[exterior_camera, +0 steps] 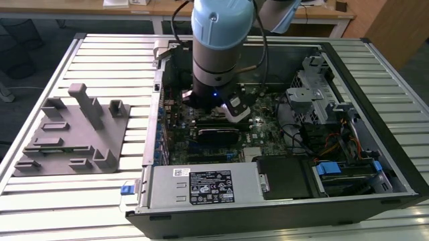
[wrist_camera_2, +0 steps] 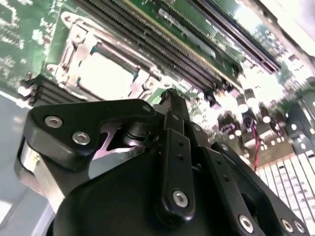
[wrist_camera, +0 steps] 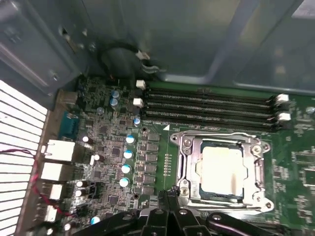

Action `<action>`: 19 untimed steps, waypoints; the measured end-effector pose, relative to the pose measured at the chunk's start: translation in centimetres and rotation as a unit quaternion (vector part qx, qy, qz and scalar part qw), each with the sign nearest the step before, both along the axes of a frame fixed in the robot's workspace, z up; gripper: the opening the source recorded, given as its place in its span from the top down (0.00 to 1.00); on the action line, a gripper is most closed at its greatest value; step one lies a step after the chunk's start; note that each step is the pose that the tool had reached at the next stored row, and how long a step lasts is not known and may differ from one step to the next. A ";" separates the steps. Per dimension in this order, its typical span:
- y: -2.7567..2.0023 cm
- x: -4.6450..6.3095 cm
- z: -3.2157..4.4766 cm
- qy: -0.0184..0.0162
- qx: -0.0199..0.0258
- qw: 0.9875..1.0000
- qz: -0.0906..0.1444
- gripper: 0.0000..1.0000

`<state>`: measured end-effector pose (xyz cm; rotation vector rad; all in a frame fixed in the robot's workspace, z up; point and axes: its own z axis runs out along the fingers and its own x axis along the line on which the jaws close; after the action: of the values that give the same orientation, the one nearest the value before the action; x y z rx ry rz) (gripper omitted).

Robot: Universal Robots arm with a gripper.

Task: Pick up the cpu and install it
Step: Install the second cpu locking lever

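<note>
Arm: reaches down into the open case [exterior_camera: 375, 150], centre of the exterior view, over the motherboard [exterior_camera: 268, 108].
Gripper [wrist_camera: 167, 194]: at the lower edge of the first wrist view its two fingers meet at a point with no gap between the tips and nothing held; the second wrist view shows the same pressed-together tips [wrist_camera_2: 172, 101], just short of the socket.
Cpu [wrist_camera: 221, 167]: sits flat in the socket [wrist_camera: 184, 164], right of centre in the first wrist view, a pale silvery square inside the metal frame; in the second wrist view it lies in the upper left [wrist_camera_2: 106, 76].
Seating: it looks level and down in its bed, though glare on the top makes me unsure it is fully home.
Load plate: I can't tell whether it is clamped over the chip.
Handling: light, stiff, thin, with a smooth top that would slip; the underside contacts are fragile, I'd judge.
Hold: by two opposite edges, kept level, never pressed on the face.
Nearby: memory slots [wrist_camera: 211, 108] run just above the socket.
Fixture [exterior_camera: 74, 133]: grey, on the table at the exterior view's left, well apart from the case.
</note>
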<state>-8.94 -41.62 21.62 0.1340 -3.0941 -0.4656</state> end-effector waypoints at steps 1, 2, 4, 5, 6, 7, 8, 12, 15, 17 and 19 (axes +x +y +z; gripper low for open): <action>0.00 0.0 0.31 0.000 -0.001 1.000 0.000 0.89; 0.00 0.0 0.59 0.000 -0.002 1.000 0.000 0.89; 0.02 0.0 0.89 0.000 -0.009 1.000 -0.001 0.89; 0.03 0.0 0.94 0.000 -0.015 1.000 -0.003 0.89; 0.06 0.0 0.95 0.000 -0.021 1.000 -0.005 0.89; 0.09 0.1 0.95 0.000 -0.026 1.000 -0.007 0.89; 0.13 0.1 0.95 0.000 -0.030 1.000 -0.009 0.89; 0.78 0.3 0.95 0.000 -0.036 0.999 -0.013 0.89; 1.52 0.4 0.93 0.000 -0.038 0.999 -0.014 0.89; 1.86 0.6 0.91 0.000 -0.040 0.999 -0.015 0.89; 2.09 0.9 0.86 0.000 -0.042 0.999 -0.017 0.89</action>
<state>-8.06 -39.54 22.48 0.0801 -3.1140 -0.3361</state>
